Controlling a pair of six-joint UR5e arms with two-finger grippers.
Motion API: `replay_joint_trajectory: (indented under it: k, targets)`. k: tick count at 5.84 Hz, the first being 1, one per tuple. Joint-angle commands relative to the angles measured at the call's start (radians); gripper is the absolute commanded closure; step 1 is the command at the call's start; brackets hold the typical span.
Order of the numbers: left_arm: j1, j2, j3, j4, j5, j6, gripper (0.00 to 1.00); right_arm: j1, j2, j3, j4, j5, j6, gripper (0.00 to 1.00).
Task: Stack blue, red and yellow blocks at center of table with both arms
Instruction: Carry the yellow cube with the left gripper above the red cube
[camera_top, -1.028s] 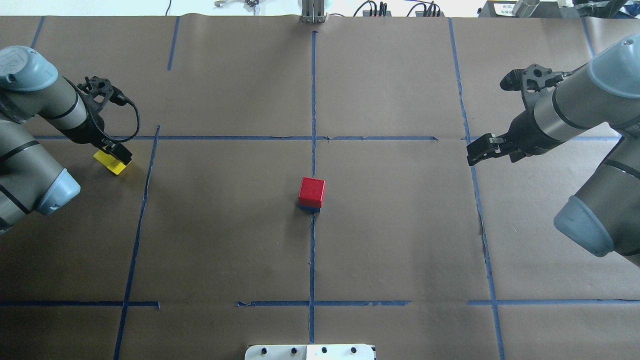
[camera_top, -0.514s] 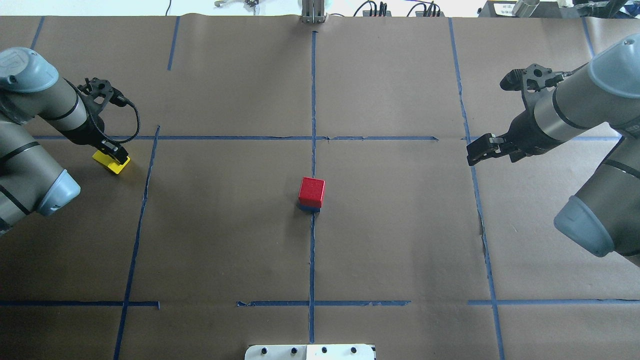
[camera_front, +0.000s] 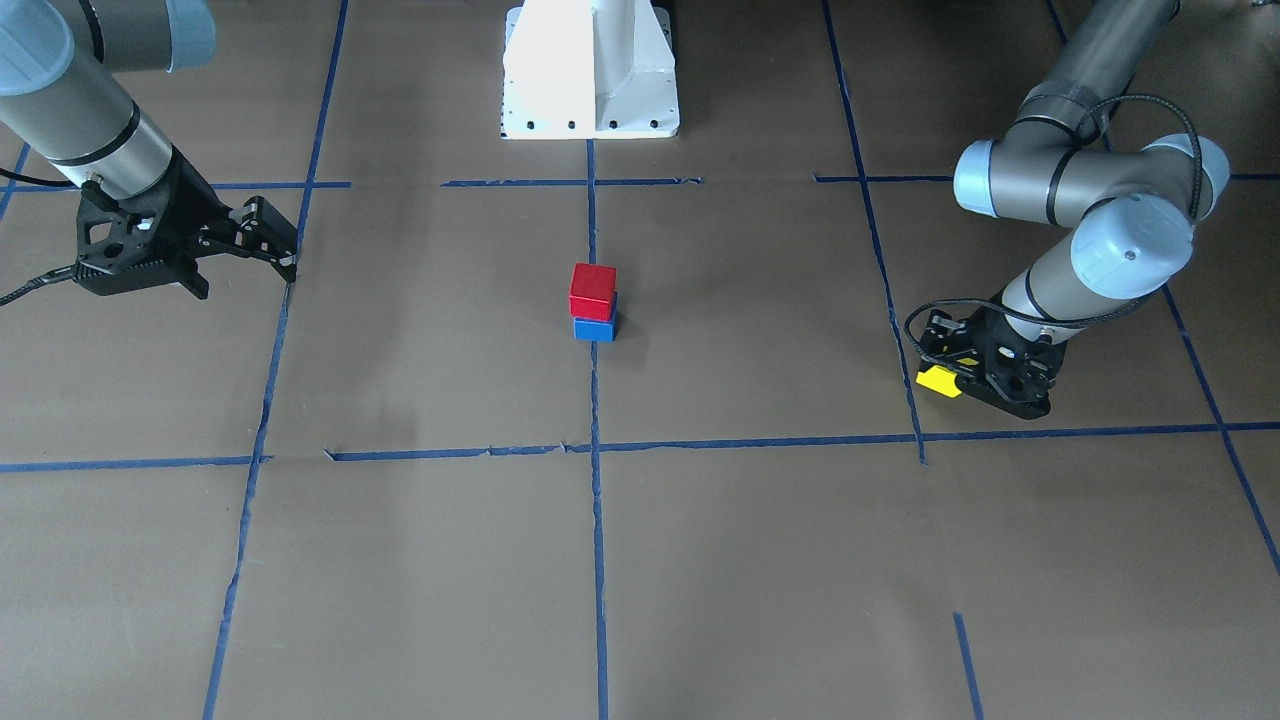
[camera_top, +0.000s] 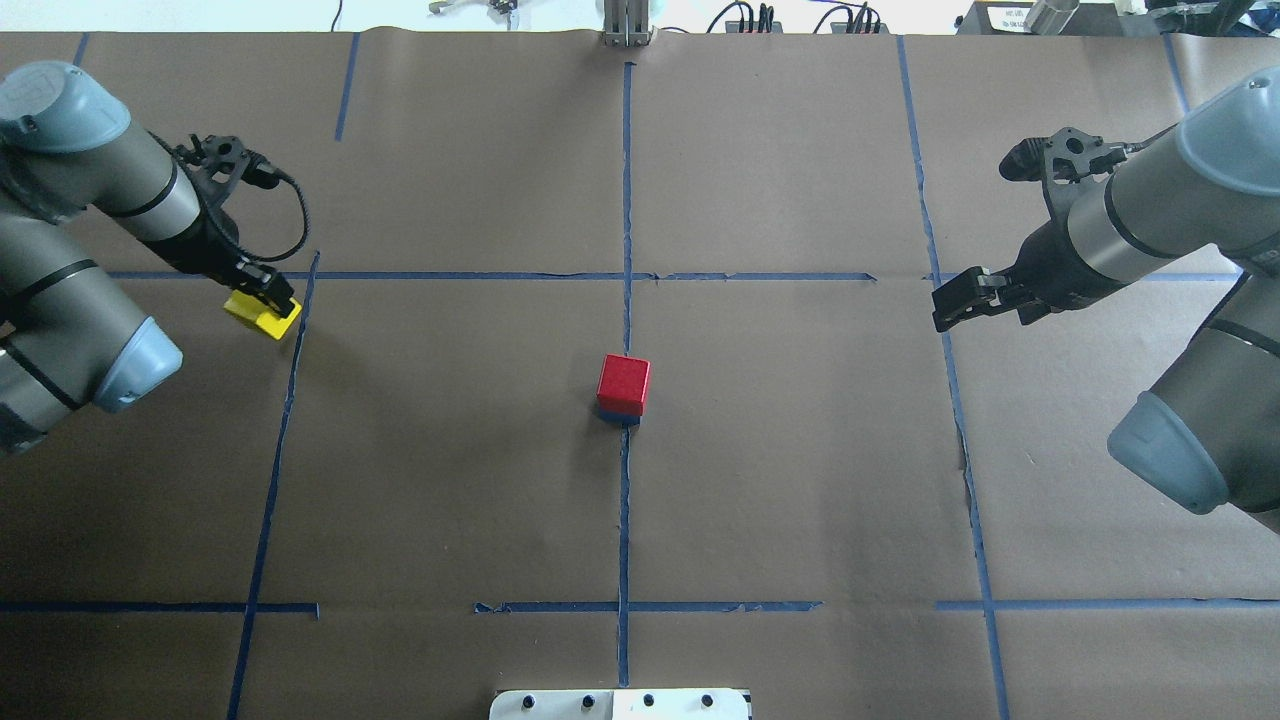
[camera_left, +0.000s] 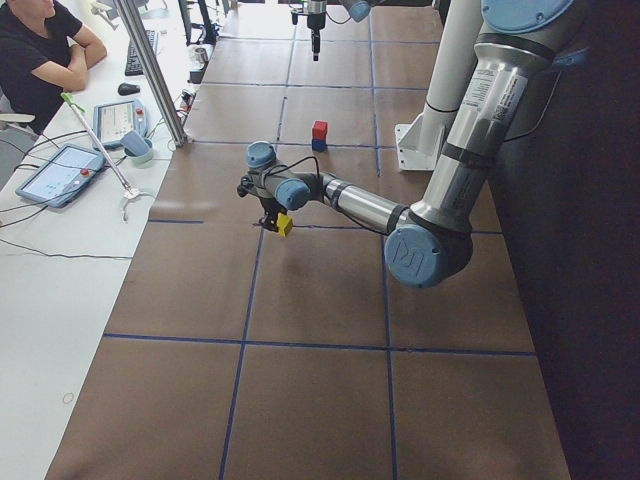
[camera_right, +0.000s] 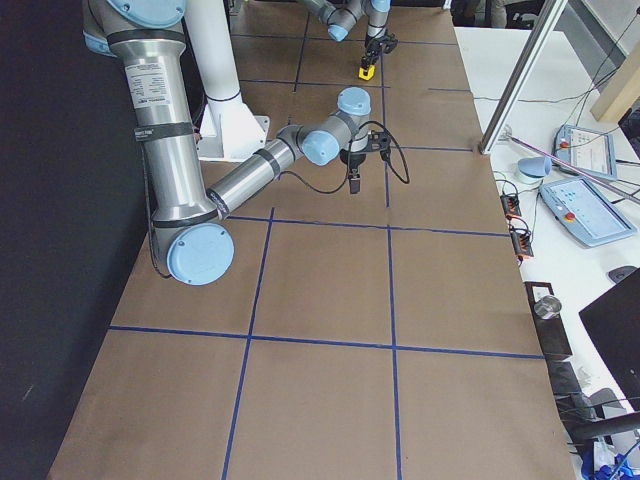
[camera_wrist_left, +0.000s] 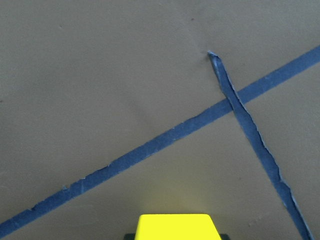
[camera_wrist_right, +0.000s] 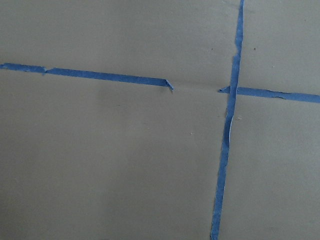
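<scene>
A red block (camera_top: 624, 382) sits on a blue block (camera_top: 619, 419) at the table's centre; the stack also shows in the front view, red (camera_front: 593, 290) on blue (camera_front: 595, 329). My left gripper (camera_top: 268, 300) is shut on a yellow block (camera_top: 262, 316) and holds it just above the paper at the far left, near a tape crossing. The yellow block also shows in the front view (camera_front: 937, 380) and at the bottom of the left wrist view (camera_wrist_left: 175, 227). My right gripper (camera_top: 938, 310) is open and empty, hovering far right of the stack.
Brown paper with blue tape grid lines (camera_top: 626, 275) covers the table. The white robot base (camera_front: 590, 70) stands at the near-robot edge. A side table (camera_left: 60, 200) with tablets and an operator lies beyond the table's far edge.
My left gripper has moved toward the centre and slightly away from the robot, carrying the yellow block. The right arm and the stack have not moved.
</scene>
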Motion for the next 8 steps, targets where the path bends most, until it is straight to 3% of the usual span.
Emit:
replay_joint_trajectory:
  k: [1,3,4,7,8]
  targets:
    - [0.068,-0.217,-0.018,0.093,-0.014,-0.326,1.00,0.000,0.002,0.004,0.000,0.001,0.000,0.00]
    - [0.174,-0.397,-0.005,0.165,0.034,-0.517,1.00,0.000,0.002,0.006,0.000,0.001,0.000,0.00]
    - [0.186,-0.460,-0.015,0.278,0.074,-0.526,1.00,0.002,0.000,0.006,0.000,0.001,0.000,0.00]
    - [0.315,-0.502,-0.013,0.319,0.230,-0.660,1.00,0.002,0.000,0.021,0.000,-0.001,0.001,0.00]
    - [0.319,-0.503,-0.019,0.335,0.243,-0.667,1.00,0.002,0.000,0.021,0.000,-0.001,0.001,0.00]
